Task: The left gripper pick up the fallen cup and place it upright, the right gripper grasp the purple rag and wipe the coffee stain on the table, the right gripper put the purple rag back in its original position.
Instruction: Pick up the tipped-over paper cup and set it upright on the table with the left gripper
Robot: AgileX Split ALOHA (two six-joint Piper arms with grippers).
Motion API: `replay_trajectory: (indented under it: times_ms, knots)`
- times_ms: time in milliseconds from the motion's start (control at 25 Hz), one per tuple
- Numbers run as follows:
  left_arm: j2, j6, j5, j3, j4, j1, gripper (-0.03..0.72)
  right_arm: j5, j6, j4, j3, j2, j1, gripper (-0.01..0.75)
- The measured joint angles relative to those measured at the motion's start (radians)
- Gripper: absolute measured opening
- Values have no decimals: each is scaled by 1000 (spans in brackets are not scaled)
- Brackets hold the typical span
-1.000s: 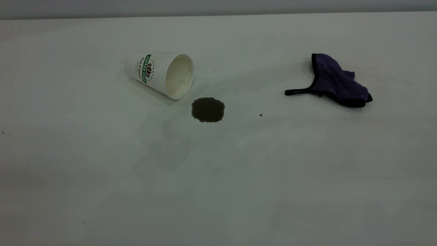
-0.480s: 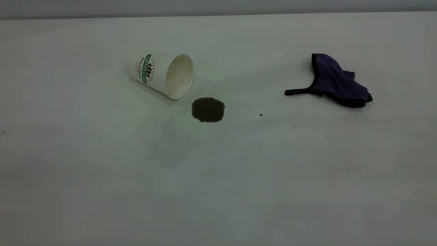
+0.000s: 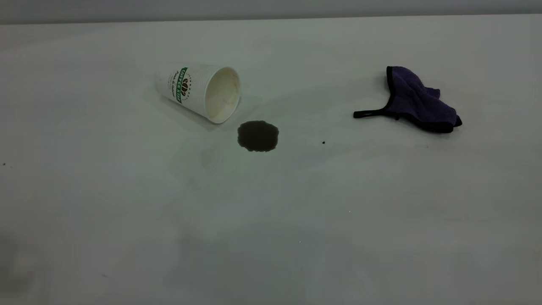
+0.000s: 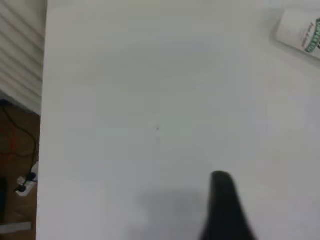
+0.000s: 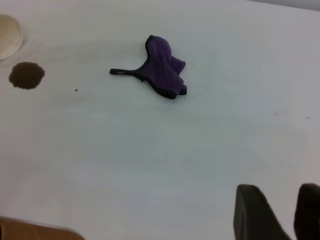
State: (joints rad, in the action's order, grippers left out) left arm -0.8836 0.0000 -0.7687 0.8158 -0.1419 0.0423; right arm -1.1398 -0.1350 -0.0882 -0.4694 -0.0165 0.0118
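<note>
Right hand [image 5: 272, 212] only wrist-visible

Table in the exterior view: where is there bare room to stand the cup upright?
The table is bare across its near half and left of the cup. A clear strip separates the coffee stain from the purple rag. The tightest spot is between the cup's mouth and the stain.

On the tabletop [image 3: 271, 237] only the shading changes: a broad soft shadow now spreads across the near middle, and another darkens the near left corner. The faint grey patch below the cup [image 3: 199, 91] has grown paler.
</note>
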Motion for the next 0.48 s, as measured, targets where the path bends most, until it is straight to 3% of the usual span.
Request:
replay_trajectory:
  times_ms: [120, 280, 480]
  knots:
    - [-216, 8, 42, 104, -9, 28, 691, 0, 0, 0, 0, 0, 0, 238]
    - [-486, 0, 57, 262, -32, 143, 706, 0, 0, 0, 0, 0, 0, 238]
    - [-768, -119, 30, 455, -173, 325, 706, 0, 0, 0, 0, 0, 0, 238]
